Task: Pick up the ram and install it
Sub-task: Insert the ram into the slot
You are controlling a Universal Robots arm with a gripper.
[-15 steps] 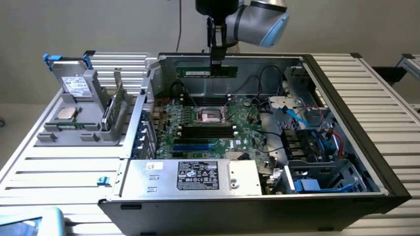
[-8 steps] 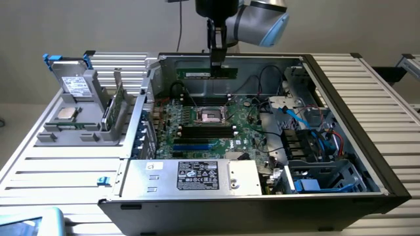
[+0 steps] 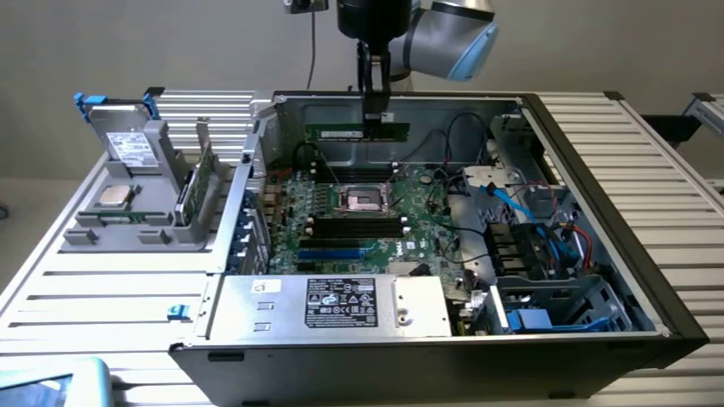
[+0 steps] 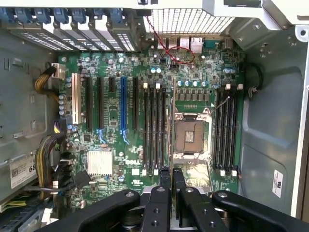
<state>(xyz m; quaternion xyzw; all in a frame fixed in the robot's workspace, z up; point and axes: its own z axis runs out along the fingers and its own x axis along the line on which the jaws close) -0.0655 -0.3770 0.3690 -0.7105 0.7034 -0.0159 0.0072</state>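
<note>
One pincer (image 3: 375, 123) is clenched on the single ram (image 3: 339, 132). It holds the stick level above the open computer case (image 3: 453, 110), over the motherboard (image 4: 120, 159) and its one processor socket (image 3: 364, 200).

1. Computer case (image 3: 396, 365) lies open on the table (image 3: 114, 288), with the motherboard (image 3: 339, 229) on its floor.
2. CPU socket (image 3: 364, 200) sits mid-board, with memory slots (image 4: 154, 128) flanking it on both sides.
3. Power supply (image 3: 328, 307) is in the case's near end, in front of the motherboard.
4. Drive cage (image 3: 543, 297) lies to the exterior view's right of the board.
5. Ram (image 3: 334, 132) hangs in the gripper (image 3: 375, 125) above the motherboard, beyond the socket, near the far wall.
6. Parts holder (image 3: 136, 233) stands outside the case, at the exterior view's left. It carries the processor chip (image 3: 114, 197), and the expansion card (image 3: 198, 191) stands upright between chip and case.
</note>
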